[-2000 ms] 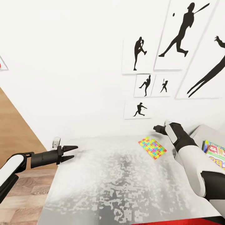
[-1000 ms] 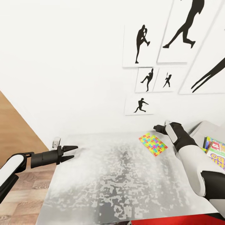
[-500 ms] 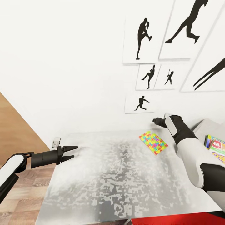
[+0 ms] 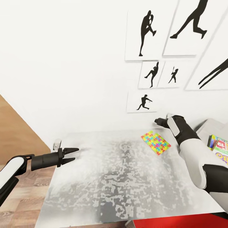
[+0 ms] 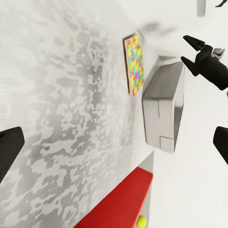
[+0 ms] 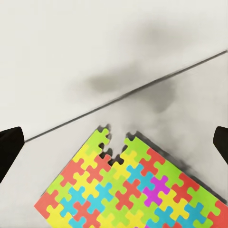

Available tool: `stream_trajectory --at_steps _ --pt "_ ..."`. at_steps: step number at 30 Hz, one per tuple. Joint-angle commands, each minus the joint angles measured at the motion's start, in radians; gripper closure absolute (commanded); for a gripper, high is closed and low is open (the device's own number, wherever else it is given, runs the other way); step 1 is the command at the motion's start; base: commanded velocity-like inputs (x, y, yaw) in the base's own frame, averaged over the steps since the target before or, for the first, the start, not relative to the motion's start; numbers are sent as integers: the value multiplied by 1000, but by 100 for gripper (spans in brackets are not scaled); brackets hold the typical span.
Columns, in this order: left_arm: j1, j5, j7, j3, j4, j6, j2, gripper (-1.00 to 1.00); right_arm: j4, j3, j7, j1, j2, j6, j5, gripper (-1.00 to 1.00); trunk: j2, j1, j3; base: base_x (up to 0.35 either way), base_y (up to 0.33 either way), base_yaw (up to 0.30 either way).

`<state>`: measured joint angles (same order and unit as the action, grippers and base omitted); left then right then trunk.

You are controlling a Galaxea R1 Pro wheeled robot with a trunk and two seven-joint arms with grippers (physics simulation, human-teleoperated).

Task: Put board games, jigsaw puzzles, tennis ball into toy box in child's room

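right arm poised beyond the puzzle as the view crept along the desk

the table (image 4: 120,177) filled the lower part of the head view, its pale mottled top running back to the white wall with the sports pictures (image 4: 148,31). over the last two seconds the whole picture had slid: the pictures drifted up and right and the printed game box (image 4: 220,147) moved toward the right edge, so the camera had shifted, not the things. both arms kept their pose.

the toy box (image 5: 164,109) stood just beside the jigsaw puzzle (image 4: 155,142). the game box seemed to lie in it; the rest of its inside was hidden.

the right gripper (image 4: 159,121) hung high above the table, beyond the puzzle's far edge, fingers spread wide and apart from it. the left gripper (image 4: 73,155) was spread too, empty, at the table's left edge. a pick-up looked next, likely awkward for so thin a piece.
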<state>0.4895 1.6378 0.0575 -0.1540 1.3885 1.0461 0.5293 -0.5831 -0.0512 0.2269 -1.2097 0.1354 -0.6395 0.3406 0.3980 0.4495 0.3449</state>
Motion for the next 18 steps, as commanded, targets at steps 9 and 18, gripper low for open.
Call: stream_trajectory --at_steps 9,18 --pt "-32 -10 257 -2 8 1 41 -100 17 1 8 0 2 -1 12 -100 2 1 17 0 0 0" --pt "-48 -12 364 -8 11 1 77 -100 34 -3 8 0 10 0 14 -100 2 1 31 0 0 0"
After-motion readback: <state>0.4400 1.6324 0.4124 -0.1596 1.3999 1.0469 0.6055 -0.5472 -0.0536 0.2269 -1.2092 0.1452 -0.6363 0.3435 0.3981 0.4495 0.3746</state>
